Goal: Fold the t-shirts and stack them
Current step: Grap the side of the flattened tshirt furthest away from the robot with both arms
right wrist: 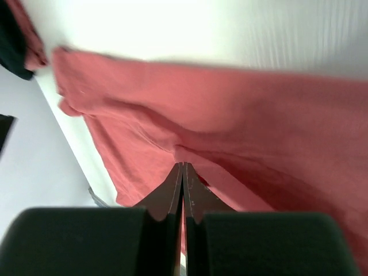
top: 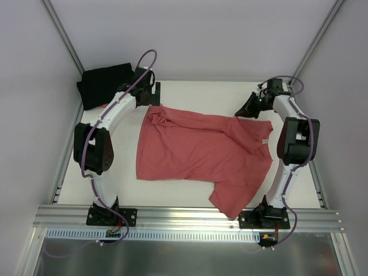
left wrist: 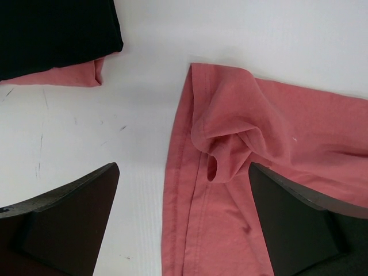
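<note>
On the white table [top: 172,192] the red shirt [top: 195,152] lies spread out, mostly flat w/ some wrinkles. It fills the middle, btwn the 2 arms. One sleeve sticks out toward the near edge, by the R arm's base. The far L corner of it is bunched up in a lump.

The black shirt [top: 103,85] sits folded in the far L corner of the table, apart from the red one. In the L wrist view a red strip [left wrist: 63,76] peeks out from under its edge.

L gripper [top: 150,95] is over the bunched corner. Its fingers [left wrist: 75,218] are spread wide & hold nothing. One finger is over bare table, the other over red cloth.

R gripper [top: 246,109] is at the far R edge of the red shirt. Its fingers [right wrist: 172,192] are pressed tight together, tips right on a fold of red cloth. The cloth pulls up to a small peak at the tips, so it looks pinched there.
</note>
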You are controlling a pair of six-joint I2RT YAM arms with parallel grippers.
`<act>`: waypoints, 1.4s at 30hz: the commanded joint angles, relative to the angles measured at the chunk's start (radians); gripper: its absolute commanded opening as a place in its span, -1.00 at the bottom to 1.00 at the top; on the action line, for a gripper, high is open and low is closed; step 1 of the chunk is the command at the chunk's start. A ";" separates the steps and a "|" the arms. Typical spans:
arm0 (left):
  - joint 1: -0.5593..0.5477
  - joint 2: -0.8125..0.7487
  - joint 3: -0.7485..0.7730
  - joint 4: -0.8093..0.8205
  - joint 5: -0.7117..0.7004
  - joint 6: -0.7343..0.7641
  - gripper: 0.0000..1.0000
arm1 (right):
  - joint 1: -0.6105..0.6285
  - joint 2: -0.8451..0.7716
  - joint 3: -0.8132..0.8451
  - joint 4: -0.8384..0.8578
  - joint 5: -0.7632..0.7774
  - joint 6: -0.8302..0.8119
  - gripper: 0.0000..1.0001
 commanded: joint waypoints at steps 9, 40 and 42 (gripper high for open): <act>-0.008 -0.040 -0.021 -0.012 0.025 -0.020 0.97 | -0.061 0.160 0.520 -0.027 -0.005 0.069 -0.99; 0.034 0.286 0.092 0.172 0.480 -0.298 0.97 | -0.053 0.447 0.537 0.461 -0.092 0.443 -0.99; 0.034 0.291 0.100 0.178 0.480 -0.305 0.98 | -0.055 0.441 0.533 0.452 -0.095 0.431 -0.99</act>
